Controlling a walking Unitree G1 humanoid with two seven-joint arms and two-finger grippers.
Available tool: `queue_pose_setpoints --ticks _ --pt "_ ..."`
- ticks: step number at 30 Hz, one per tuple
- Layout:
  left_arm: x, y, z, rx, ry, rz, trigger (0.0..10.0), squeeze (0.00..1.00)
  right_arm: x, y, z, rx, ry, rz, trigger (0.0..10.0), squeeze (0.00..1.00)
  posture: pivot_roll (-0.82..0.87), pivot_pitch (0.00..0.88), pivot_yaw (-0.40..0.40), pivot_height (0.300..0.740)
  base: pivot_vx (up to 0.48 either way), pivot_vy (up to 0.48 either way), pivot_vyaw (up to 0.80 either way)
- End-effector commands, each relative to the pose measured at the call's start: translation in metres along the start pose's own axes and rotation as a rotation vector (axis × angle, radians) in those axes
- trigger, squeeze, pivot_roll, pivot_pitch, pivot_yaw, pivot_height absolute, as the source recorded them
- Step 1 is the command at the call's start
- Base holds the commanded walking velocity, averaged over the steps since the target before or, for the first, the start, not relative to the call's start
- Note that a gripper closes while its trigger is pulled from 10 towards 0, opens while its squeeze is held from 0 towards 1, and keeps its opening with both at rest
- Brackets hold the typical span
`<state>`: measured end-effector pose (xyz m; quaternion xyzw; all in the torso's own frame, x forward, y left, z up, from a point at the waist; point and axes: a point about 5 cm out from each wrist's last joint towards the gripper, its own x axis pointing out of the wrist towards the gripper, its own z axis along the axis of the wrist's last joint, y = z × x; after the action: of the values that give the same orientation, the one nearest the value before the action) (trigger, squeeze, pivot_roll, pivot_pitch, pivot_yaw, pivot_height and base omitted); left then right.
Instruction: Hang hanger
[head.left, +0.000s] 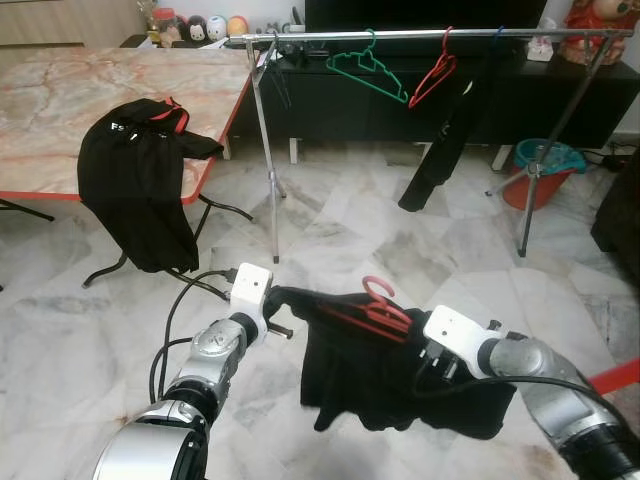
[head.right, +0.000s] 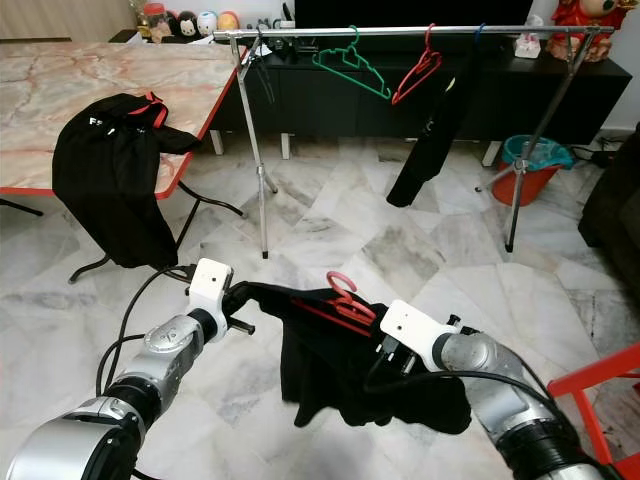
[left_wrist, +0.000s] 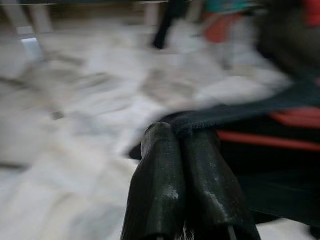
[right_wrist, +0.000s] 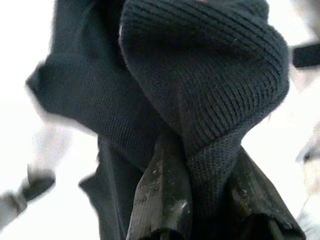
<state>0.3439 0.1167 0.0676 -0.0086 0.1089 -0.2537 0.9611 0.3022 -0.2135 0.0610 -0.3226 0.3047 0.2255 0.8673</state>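
Two grippers holding black garment (head.left: 380, 385) on red hanger (head.left: 385, 308), low over floor (head.left: 350, 220), well short of rack (head.left: 430, 36). Left gripper (left_wrist: 172, 132) pinched on fabric edge. Right gripper (right_wrist: 200, 150) apparently clamped on knit fold; view blurred.

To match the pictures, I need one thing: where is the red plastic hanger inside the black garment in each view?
Left eye view: red plastic hanger low centre, between both grippers.
Right eye view: low centre.
Left wrist view: red bars beside the fingers.
Right wrist view: cannot tell; black knit garment.
Shared landmark: metal clothes rail.
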Motion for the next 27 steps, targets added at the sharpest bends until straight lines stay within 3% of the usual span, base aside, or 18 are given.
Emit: queue_pose_setpoints --ticks 1,8,11,23,26,27 --pt "0.007 -0.012 0.013 0.000 -0.043 -0.121 0.0 0.00 0.003 -0.015 0.016 0.162 -0.098 -0.105 0.0 0.00 -0.25 0.025 0.015 0.740 0.000 0.000 0.00" --pt "0.009 -0.025 0.020 -0.018 -0.064 -0.267 0.0 0.00 0.013 -0.016 0.028 0.316 -0.172 -0.150 0.0 0.00 -0.23 0.012 0.018 0.740 0.000 0.000 0.00" --pt "0.008 -0.034 0.025 0.007 -0.055 -0.391 0.0 0.00 0.020 -0.014 0.035 0.452 -0.236 -0.167 0.0 0.00 -0.22 0.002 0.023 0.740 0.000 0.000 0.00" --pt "-0.001 -0.046 0.023 0.043 -0.013 -0.563 0.0 0.00 0.026 -0.011 0.043 0.494 -0.309 -0.231 0.0 0.00 -0.22 0.000 0.037 0.740 0.000 0.000 0.00" --pt "-0.007 -0.049 0.015 0.096 0.054 -0.643 0.8 0.00 0.025 -0.014 0.048 0.499 -0.338 -0.247 0.0 0.00 -0.22 0.000 0.041 0.740 0.000 0.000 0.00" --pt "-0.008 -0.050 0.013 0.118 0.065 -0.648 3.8 0.00 0.025 -0.014 0.048 0.498 -0.340 -0.246 0.0 0.00 -0.22 0.000 0.041 0.740 0.000 0.000 0.00"
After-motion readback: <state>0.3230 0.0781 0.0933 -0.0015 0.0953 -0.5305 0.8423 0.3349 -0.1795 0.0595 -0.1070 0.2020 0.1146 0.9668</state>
